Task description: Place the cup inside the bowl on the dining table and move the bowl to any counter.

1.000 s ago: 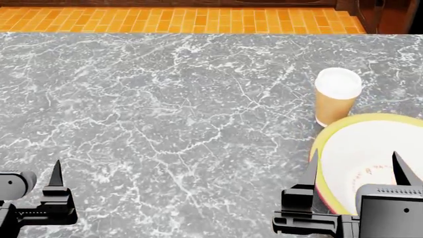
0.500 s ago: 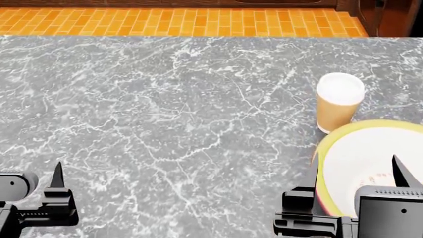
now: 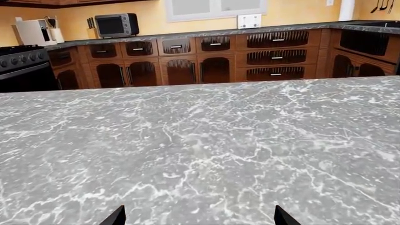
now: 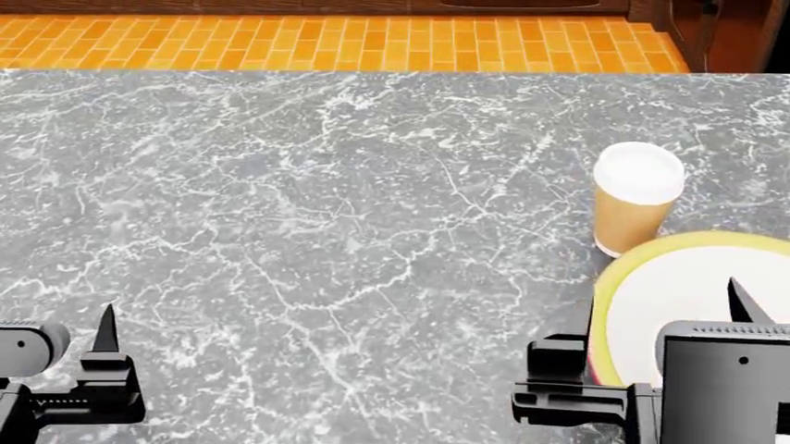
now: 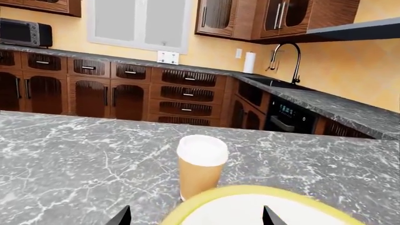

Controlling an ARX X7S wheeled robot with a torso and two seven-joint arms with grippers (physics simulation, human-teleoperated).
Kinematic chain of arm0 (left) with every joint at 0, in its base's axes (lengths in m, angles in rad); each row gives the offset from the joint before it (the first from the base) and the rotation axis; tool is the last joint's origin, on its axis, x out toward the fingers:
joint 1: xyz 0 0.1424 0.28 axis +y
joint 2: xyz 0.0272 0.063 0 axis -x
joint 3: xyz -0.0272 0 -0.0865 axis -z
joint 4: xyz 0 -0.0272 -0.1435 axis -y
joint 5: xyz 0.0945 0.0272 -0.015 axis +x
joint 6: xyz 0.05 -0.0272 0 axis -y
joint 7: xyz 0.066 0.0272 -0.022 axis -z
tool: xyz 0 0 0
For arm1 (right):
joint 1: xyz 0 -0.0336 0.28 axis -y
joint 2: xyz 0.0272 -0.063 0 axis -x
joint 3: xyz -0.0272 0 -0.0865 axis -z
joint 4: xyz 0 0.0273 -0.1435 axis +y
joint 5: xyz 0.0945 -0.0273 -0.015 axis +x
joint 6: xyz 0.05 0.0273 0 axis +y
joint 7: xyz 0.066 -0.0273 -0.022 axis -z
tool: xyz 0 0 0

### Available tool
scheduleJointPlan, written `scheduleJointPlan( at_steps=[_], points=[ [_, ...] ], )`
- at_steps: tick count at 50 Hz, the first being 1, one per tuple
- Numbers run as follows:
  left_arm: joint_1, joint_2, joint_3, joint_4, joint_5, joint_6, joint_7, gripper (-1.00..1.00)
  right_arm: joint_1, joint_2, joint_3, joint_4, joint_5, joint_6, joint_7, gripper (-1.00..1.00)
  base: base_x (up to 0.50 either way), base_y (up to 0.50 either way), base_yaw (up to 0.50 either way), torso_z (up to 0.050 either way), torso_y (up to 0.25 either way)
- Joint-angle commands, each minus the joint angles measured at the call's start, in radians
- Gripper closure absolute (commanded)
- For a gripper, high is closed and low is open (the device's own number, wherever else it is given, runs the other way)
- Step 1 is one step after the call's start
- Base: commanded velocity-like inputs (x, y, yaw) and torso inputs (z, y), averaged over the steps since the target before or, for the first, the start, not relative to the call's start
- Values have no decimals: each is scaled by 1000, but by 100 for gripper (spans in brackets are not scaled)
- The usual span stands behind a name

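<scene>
The tan paper cup [image 4: 635,209] with a white lid stands upright on the grey marble dining table [image 4: 309,203], just behind the bowl [image 4: 691,287], whose yellow rim and white inside show at the right edge. My right gripper [image 4: 660,310] is open and empty, its fingertips above the bowl's near part. In the right wrist view the cup [image 5: 201,171] stands beyond the bowl's yellow rim [image 5: 250,191], with the right gripper [image 5: 196,218] open. My left gripper [image 4: 105,333] is at the lower left, far from both; in the left wrist view it [image 3: 197,218] is open over bare marble.
Orange brick floor [image 4: 333,42] lies beyond the table's far edge. The wrist views show dark counters [image 5: 325,101] with wooden cabinets, a sink tap [image 5: 289,58], a stove [image 3: 22,63] and a toaster oven [image 3: 115,24] across the room.
The view has shifted slightly: cup and bowl sit a little lower and further right in the head view, and the right gripper body covers more of the bowl. Nothing was grasped.
</scene>
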Motion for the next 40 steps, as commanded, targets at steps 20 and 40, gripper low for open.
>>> scheduleJointPlan(
  at_steps=[20,40],
  points=[
    [-3,-3,0,4,-20,-4,-8,-100,463,133,-139,479,-26,143,-73,-100,0,0,0,0,0],
    [-5,-11,-28,11,-44,-12,-13,-100,579,123,-218,729,-19,73,-139,-100,0,0,0,0,0]
  ],
)
